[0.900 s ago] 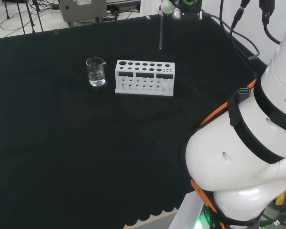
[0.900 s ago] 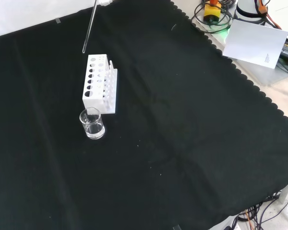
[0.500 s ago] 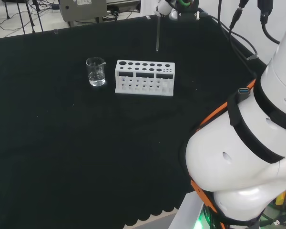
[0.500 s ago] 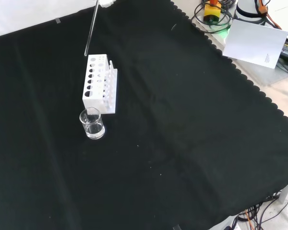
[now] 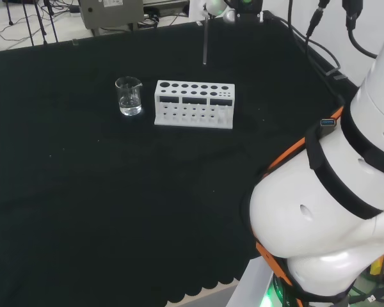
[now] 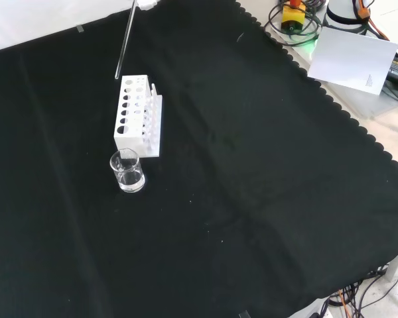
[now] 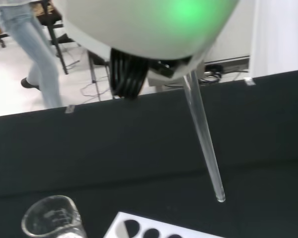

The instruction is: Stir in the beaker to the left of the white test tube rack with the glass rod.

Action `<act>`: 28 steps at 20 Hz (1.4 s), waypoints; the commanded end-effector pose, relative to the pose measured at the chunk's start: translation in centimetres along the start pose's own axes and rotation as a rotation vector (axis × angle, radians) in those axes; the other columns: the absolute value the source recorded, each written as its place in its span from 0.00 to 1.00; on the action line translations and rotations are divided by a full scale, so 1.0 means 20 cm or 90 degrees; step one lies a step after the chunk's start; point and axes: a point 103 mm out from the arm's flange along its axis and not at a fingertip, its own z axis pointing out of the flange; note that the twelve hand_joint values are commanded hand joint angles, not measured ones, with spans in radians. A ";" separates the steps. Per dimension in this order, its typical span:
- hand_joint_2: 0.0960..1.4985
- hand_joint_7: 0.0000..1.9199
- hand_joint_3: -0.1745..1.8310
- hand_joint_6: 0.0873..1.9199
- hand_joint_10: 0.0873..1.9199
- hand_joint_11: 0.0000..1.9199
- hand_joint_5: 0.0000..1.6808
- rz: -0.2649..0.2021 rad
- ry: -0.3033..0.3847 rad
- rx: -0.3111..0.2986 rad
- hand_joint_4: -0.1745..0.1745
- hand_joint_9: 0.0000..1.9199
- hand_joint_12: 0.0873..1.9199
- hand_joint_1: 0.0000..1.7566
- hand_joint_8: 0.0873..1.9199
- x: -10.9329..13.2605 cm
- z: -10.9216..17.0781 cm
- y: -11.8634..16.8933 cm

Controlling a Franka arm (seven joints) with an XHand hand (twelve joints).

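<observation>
So the glass rod [image 5: 205,43] is hanging in the air above the tabletop [image 5: 83,192], held at its top end by the robot hand [image 5: 225,7], which sits right at the upper edge of the head view. From the wrist camera you can see the rod [image 7: 204,139] coming out from under the blurred white part of the robot hand [image 7: 149,29] and slanting down to a rounded free tip, with nothing touching that tip. How the fingers actually wrap the rod is hidden, so I can't tell if they're curled or pinched, only that the rod hangs from there.

In the head view the rod's lower end floats over the black cloth behind the white test tube rack [image 5: 194,103], roughly above the rack's right half, and well apart from the beaker [image 5: 128,96]. The beaker stands just to the left of the rack, close but not touching, with a bit of clear liquid in the bottom.

The front camera shows the same thing turned: the rod [image 6: 124,45] comes down from the top edge at a slight slant, its tip just above the far end of the rack [image 6: 137,116], and the beaker [image 6: 127,171] sits at the near end of the rack. The rod is nowhere near the beaker's mouth.
</observation>
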 end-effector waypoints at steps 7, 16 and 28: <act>0.24 0.89 0.58 0.29 0.27 0.72 0.83 -0.107 0.019 0.007 0.00 1.00 0.34 0.70 0.40 0.37 0.04 0.20; 0.24 0.89 0.58 0.28 0.27 0.72 0.83 -0.129 0.018 0.017 0.00 1.00 0.34 0.70 0.40 0.53 0.08 0.27; 0.24 0.89 0.58 0.28 0.28 0.72 0.83 -0.172 0.027 0.037 0.00 1.00 0.34 0.70 0.40 0.69 0.19 0.36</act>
